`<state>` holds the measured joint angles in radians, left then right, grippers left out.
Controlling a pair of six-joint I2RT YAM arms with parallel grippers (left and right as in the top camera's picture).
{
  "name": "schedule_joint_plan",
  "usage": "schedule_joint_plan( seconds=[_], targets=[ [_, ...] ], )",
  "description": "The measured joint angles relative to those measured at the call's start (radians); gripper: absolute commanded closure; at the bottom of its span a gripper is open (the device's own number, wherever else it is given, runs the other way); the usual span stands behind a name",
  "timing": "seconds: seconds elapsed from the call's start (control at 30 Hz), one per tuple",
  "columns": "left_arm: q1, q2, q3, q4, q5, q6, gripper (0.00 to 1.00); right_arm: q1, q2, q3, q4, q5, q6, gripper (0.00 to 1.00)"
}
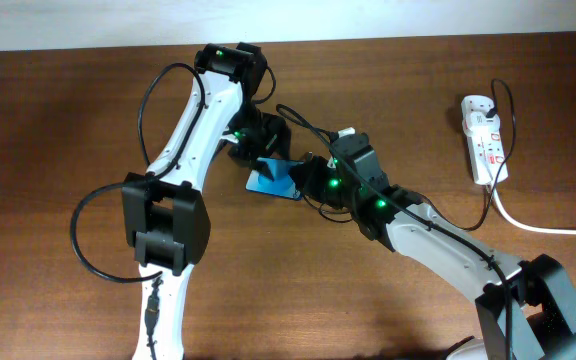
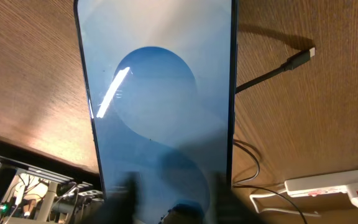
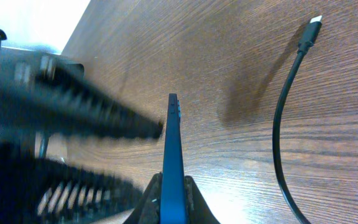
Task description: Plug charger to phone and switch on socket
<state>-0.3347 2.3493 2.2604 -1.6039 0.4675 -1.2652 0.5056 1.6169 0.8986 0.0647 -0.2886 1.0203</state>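
The phone [image 1: 273,180] is lifted off the table, its blue screen [image 2: 160,106] filling the left wrist view. My right gripper [image 3: 173,202] is shut on the phone's lower end, which shows edge-on [image 3: 173,143]. My left gripper [image 2: 176,202] faces the screen with its blurred fingers [image 2: 129,199] apart and nothing between them; one fingertip [image 3: 157,129] reaches the phone's face. The charger's black cable [image 3: 281,124] lies on the wood to the right, its connector tip [image 2: 306,55] free. The white socket [image 1: 485,140] lies at the far right of the table.
A thick white cord [image 1: 548,228] runs from the socket off the right edge. The charger cable [image 1: 490,195] loops from the socket toward the right arm. Both arms crowd the table's middle over the brown wooden top [image 1: 58,120].
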Motion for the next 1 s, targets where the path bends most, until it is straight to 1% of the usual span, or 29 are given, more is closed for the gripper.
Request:
schedule_joint_plan(
  seconds=[0.2,0.23,0.27,0.3,0.33,0.37,0.4,0.43,0.47,0.5,0.53,0.57,0.6,0.63,0.67,0.7,0.73,0.77,0.8,0.83,0.9,0.97,1.0],
  targets=[
    [0.0,0.0,0.001,0.0,0.0,0.0,1.0,-0.018,0.0,0.0,-0.004,-0.005,-0.008,0.96],
    [0.005,0.0,0.002,0.012,-0.002,0.075,1.0,-0.051,0.0,0.0,-0.006,-0.022,-0.018,0.96],
    [0.01,0.0,0.002,0.038,0.002,0.154,0.93,-0.085,0.0,0.0,-0.007,-0.035,-0.031,0.96],
    [0.025,0.0,0.004,0.14,0.033,0.357,0.8,-0.145,-0.016,0.0,-0.011,-0.047,-0.051,0.96],
    [0.045,0.0,0.005,0.159,0.075,0.537,0.68,-0.196,-0.056,-0.001,-0.013,-0.061,-0.058,0.96],
    [0.062,0.0,0.006,0.18,0.12,0.662,0.65,-0.241,-0.13,-0.001,-0.033,-0.074,-0.064,0.96],
    [0.082,0.0,0.006,0.201,0.211,0.83,0.63,-0.281,-0.22,-0.001,-0.06,-0.09,-0.073,0.96],
    [0.095,0.0,0.006,0.207,0.283,0.939,0.62,-0.322,-0.301,0.001,-0.107,-0.098,-0.078,0.96],
    [0.103,0.0,0.006,0.209,0.345,1.021,0.61,-0.373,-0.399,0.001,-0.168,-0.101,-0.076,0.96],
    [0.113,0.0,0.006,0.211,0.439,1.129,0.62,-0.422,-0.479,0.001,-0.178,-0.098,-0.07,0.96],
    [0.117,0.0,0.006,0.216,0.517,1.196,0.62,-0.439,-0.508,0.001,-0.182,-0.093,-0.021,0.96],
    [0.119,0.0,0.006,0.239,0.572,1.226,0.68,-0.441,-0.507,0.001,-0.187,-0.08,0.045,0.96],
    [0.119,0.0,0.006,0.261,0.624,1.247,0.72,-0.441,-0.488,0.001,-0.176,-0.076,0.098,0.96],
    [0.119,0.0,0.008,0.318,0.715,1.264,0.75,-0.434,-0.422,0.003,-0.087,-0.076,0.19,0.96],
    [0.119,0.0,0.008,0.353,0.787,1.267,0.74,-0.424,-0.375,0.001,-0.049,-0.071,0.237,0.96],
    [0.119,0.0,0.007,0.404,0.833,1.239,0.74,-0.399,-0.294,-0.006,0.119,-0.068,0.323,0.96],
    [0.119,0.0,0.008,0.463,0.877,1.18,0.73,-0.383,-0.253,-0.006,0.143,-0.064,0.375,0.96],
    [0.119,0.0,0.007,0.535,0.892,1.11,0.71,-0.371,-0.224,-0.016,0.232,-0.063,0.417,0.96],
    [0.119,0.0,0.006,0.59,0.902,1.041,0.68,-0.358,-0.171,-0.011,0.35,-0.052,0.47,0.96],
    [0.119,0.0,0.008,0.645,0.907,0.947,0.67,-0.339,-0.12,-0.008,0.419,-0.041,0.526,0.96],
    [0.119,0.0,0.008,0.684,0.886,0.818,0.64,-0.305,-0.042,-0.011,0.525,-0.002,0.6,0.96],
    [0.119,0.0,0.008,0.712,0.832,0.688,0.63,-0.283,-0.03,-0.011,0.527,0.034,0.627,0.96],
    [0.119,0.0,0.008,0.752,0.811,0.647,0.64,-0.28,-0.03,-0.011,0.527,0.046,0.633,0.96]
  ],
)
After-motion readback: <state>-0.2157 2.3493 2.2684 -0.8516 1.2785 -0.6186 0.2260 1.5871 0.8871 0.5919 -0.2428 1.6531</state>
